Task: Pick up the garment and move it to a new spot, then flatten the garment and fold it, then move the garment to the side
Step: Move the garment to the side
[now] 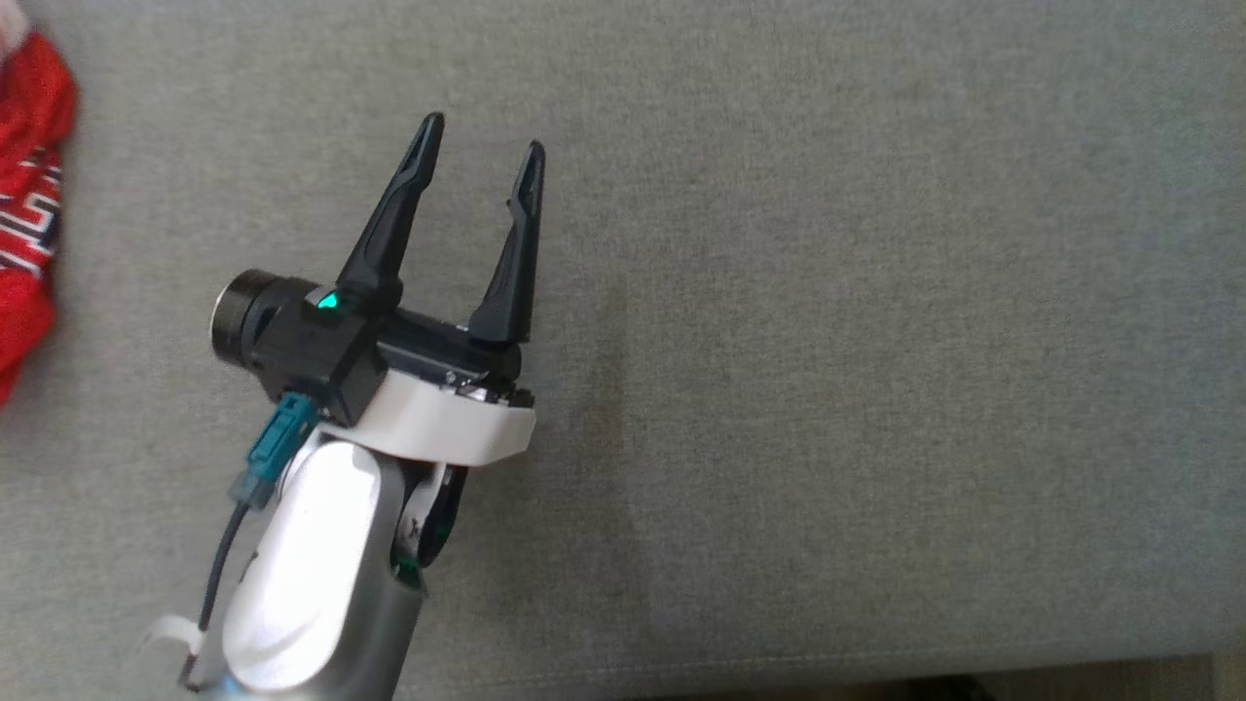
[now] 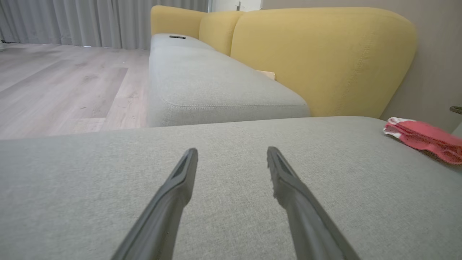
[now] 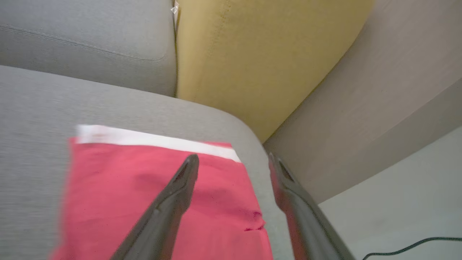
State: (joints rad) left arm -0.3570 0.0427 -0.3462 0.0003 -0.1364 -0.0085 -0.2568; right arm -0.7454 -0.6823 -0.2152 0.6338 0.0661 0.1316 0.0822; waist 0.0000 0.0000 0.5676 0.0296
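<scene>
Red garment (image 3: 126,187) lies directly under R gripper (image 3: 232,159) (jaws wide, empty); L gripper (image 2: 232,153), also wide, sits well apart.

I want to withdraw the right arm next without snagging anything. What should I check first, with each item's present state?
1. Right gripper open: ok.
2. Garment free of its fingers: cannot tell, view blurred.
3. Garment resting on the cushion: ok.
4. Garment folded neatly: cannot tell.
5. Left gripper open, apart from the garment: ok.
</scene>
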